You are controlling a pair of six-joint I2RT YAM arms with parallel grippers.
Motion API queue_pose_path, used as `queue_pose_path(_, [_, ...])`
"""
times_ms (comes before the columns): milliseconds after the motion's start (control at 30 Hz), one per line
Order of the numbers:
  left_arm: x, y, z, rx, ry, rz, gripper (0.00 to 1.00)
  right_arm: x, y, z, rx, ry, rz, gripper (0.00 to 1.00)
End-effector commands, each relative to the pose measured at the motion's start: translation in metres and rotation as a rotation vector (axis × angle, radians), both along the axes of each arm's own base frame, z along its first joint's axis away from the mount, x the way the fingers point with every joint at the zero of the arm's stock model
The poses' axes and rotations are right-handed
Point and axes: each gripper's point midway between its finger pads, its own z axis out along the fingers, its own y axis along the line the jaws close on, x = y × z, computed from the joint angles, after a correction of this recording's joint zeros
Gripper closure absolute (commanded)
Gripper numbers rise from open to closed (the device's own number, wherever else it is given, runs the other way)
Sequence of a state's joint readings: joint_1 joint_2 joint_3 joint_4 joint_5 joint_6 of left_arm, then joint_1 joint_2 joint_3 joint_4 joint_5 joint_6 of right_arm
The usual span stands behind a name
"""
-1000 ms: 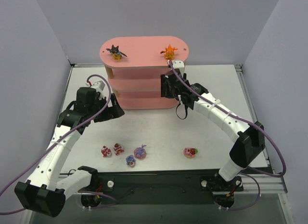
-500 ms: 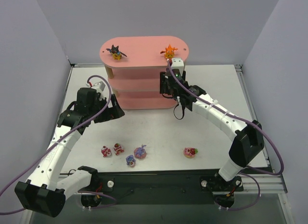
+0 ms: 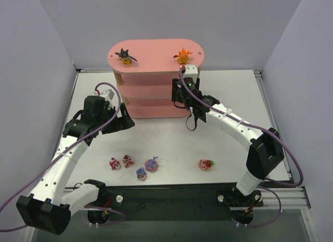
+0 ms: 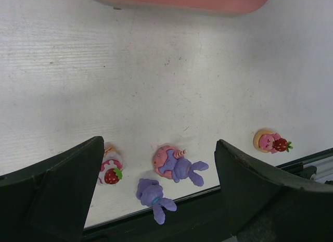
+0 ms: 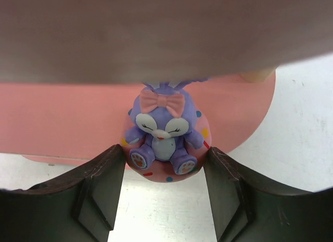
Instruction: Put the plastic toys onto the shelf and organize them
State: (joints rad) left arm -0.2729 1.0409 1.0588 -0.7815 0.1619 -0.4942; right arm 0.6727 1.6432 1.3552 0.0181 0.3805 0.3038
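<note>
One pink-bowed purple bunny [image 5: 164, 130], seemingly pink-based

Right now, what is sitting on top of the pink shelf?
A black bat-like toy and an orange toy stand on its top board. That board covers most of the lower tiers.

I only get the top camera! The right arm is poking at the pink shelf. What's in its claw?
Observer: The right gripper is shut on a purple bunny with a pink bow. The bunny is at the shelf, and its ears are hidden under a board.
Kid: Is the left claw holding one too?
Observer: No. The left gripper is wide open, with nothing between its fingers.
Kid: What does its camera see?
Observer: On the table below it, a bunny on a pink base and a second bunny both stand upright.
</note>
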Motion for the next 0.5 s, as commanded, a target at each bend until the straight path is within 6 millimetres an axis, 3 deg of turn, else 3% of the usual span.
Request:
queue_pose_path(0, [0.0029,-0.0002,0.0095,-0.019,-0.039,0.003,0.03,0.0146,-0.0011,0.0092,0.015,-0.070,-0.038,0.94])
queue_pose_path(333, [0.0028,0.0011,0.0081,-0.010,-0.035,0.005,0.03,0.0191,0.0020,0.0031,0.015,-0.068,-0.042,0.86])
queue_pose_path(433, [0.0033,0.0020,0.0076,-0.008,-0.034,0.009,0.03,0.0185,0.0001,0.0028,0.015,-0.067,-0.050,0.75])
queue_pose_path(467, [0.0031,0.0018,0.0079,-0.007,-0.036,0.008,0.03,0.0181,-0.0003,0.0047,0.020,-0.071,-0.053,0.66])
